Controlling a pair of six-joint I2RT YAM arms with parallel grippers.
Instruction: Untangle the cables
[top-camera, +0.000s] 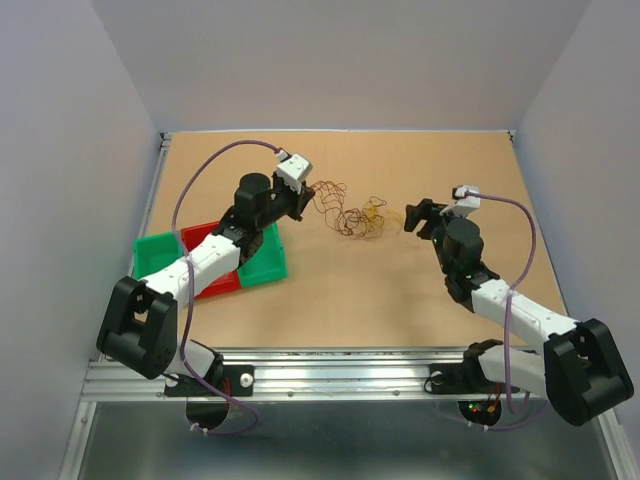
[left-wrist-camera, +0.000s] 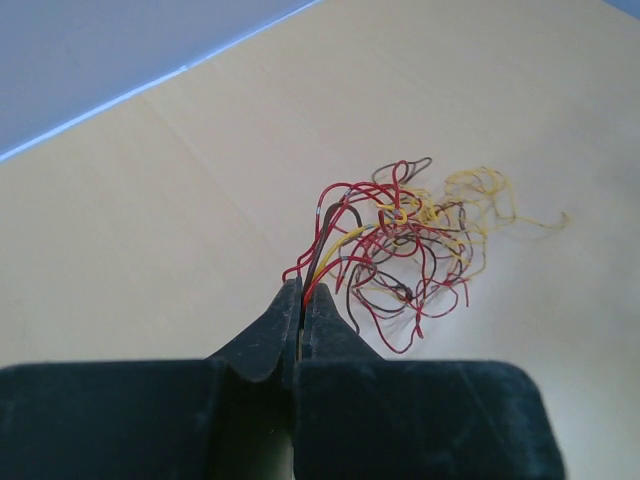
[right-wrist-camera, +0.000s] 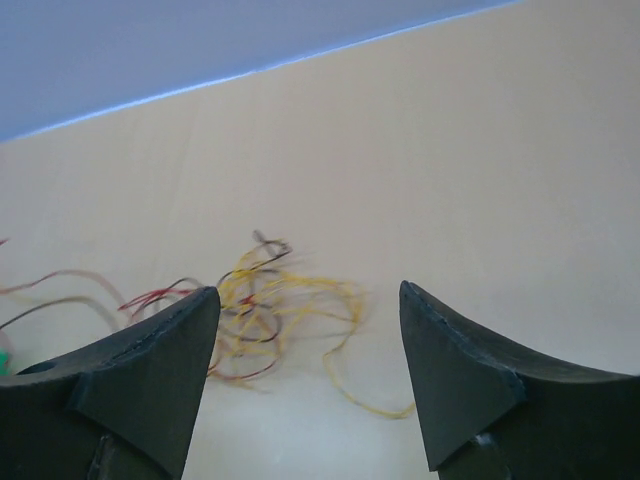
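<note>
Left pincer (left-wrist-camera: 302, 287) pinches the cables (left-wrist-camera: 404, 254), ends hidden; right pincer (right-wrist-camera: 309, 289) spread wide.

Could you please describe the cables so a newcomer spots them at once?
On the tan table, near its middle, the cables trail from the left pincer. They are hair-thin red, yellow and dark curls, unlike the thick purple arm leads.

Qty: cables (top-camera: 350, 215) tangle x1, grn bins (top-camera: 155, 255) (top-camera: 270, 262) x2, red bin (top-camera: 198, 238) x1.
</note>
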